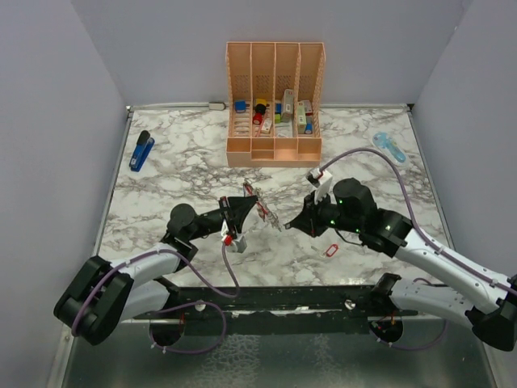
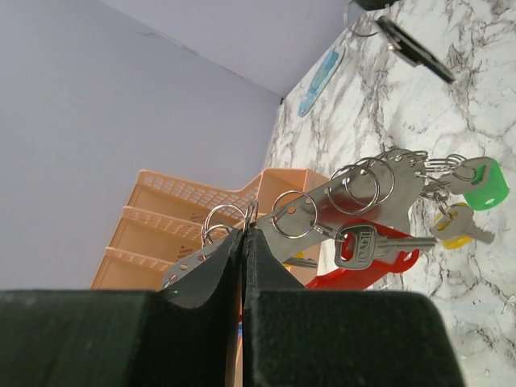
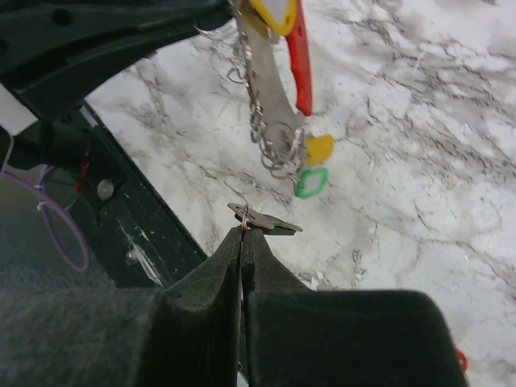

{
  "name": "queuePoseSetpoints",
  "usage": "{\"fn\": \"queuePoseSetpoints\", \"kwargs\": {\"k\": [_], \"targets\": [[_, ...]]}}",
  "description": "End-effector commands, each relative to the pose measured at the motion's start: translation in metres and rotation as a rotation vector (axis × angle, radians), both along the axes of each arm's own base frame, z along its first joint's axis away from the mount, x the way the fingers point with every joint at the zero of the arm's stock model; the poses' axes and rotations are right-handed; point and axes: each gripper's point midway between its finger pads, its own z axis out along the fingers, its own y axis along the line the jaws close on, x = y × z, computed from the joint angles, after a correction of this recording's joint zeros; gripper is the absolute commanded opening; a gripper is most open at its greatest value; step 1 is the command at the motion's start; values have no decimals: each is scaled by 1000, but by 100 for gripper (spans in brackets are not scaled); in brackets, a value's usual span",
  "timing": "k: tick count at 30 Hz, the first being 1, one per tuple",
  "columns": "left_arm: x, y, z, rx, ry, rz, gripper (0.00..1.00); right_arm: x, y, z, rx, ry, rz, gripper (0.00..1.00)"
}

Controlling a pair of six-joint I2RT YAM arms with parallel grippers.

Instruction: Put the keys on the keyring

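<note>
Pinching the grey metal side of the keyring (image 2: 355, 197) in my left gripper (image 2: 244, 240), whose jaws are closed flat on it, I hold it off the marble table (image 2: 484, 339). Its keys (image 2: 363, 244) dangle from split rings (image 2: 294, 214), with a green tag (image 2: 488, 187) and a yellow tag (image 2: 453, 226) at the far end.

My right gripper (image 3: 243, 240) is clamped by its very tips on a small flat key (image 3: 262, 219), just short of the hanging bunch.

I judge the clip stiff and light, but its plate is slick, so a grip on the flat end suits it. The keys are loose and will swing. The thin key could pivot in so slight a pinch.

I cannot see the clip's opening. The pinched key's head is in view, as is a small ring on it. From above, the bunch is a small tangle.
</note>
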Motion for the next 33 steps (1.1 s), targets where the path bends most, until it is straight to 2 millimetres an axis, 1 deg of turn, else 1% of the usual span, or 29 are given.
{"fn": "queuePoseSetpoints", "kwargs": {"k": [1, 5, 13, 16, 20, 24, 33], "targets": [[-13, -6, 22, -31, -121, -79, 0, -2, 22, 29, 59, -68, 140, 1], [-20, -7, 24, -27, -153, -113, 0, 2, 33, 39, 88, -94, 169, 1], [-36, -8, 19, -7, -194, -170, 0, 15, 44, 46, 99, -116, 158, 1], [-39, -9, 17, 3, -200, -189, 0, 16, 49, 49, 121, -126, 165, 1], [-40, -10, 16, 10, -205, -198, 0, 19, 55, 47, 120, -117, 177, 1], [-43, -10, 17, 8, -207, -211, 0, 23, 59, 48, 128, -123, 180, 1], [-48, -11, 14, 19, -206, -238, 0, 29, 67, 47, 121, -124, 184, 1]]}}
